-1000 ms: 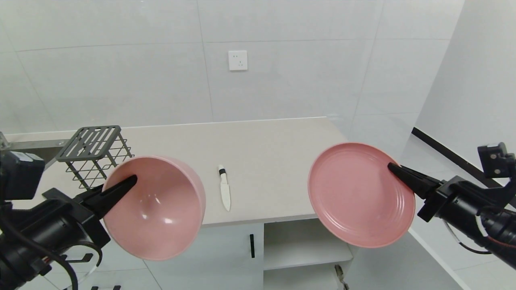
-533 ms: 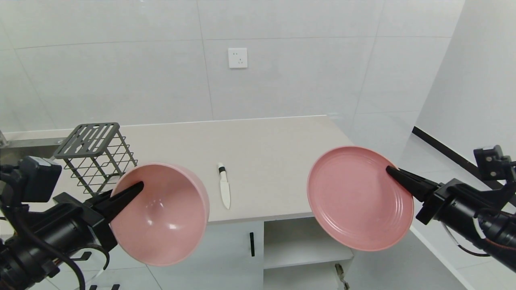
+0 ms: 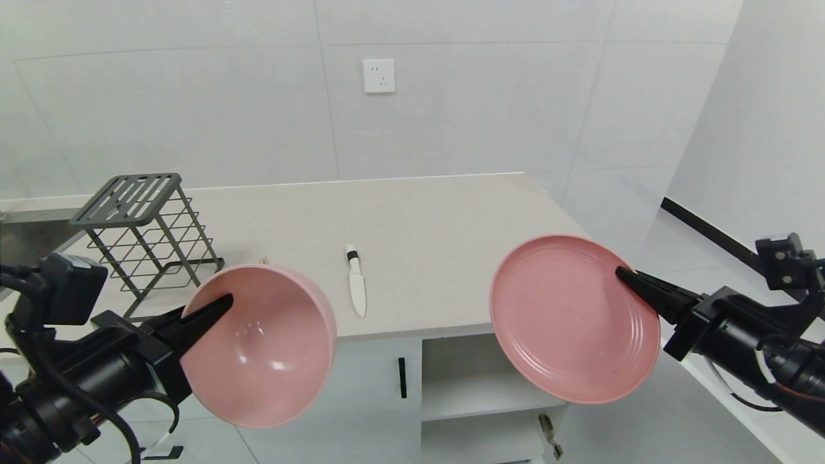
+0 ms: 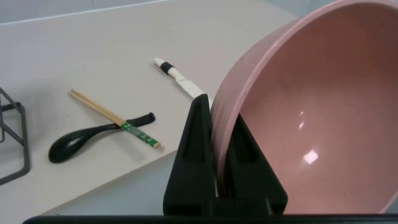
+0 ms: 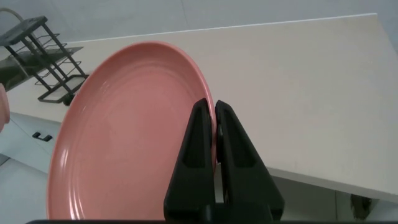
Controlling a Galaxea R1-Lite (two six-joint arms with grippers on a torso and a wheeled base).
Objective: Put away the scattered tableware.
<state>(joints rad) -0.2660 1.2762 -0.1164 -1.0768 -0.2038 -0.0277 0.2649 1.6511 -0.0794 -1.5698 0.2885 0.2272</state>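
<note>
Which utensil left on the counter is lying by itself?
The white knife, alone in the middle of the counter. The black spoon and the chopsticks lie together, the chopsticks crossing the spoon's handle.

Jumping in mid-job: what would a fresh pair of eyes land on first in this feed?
Two pink dishes held in the air before the counter: a deep bowl clamped at its rim by the left gripper and a flat plate clamped by the right gripper, both tipped on edge. On the counter lie a white knife, a black spoon and chopsticks, with a dark wire rack toward its left.
</note>
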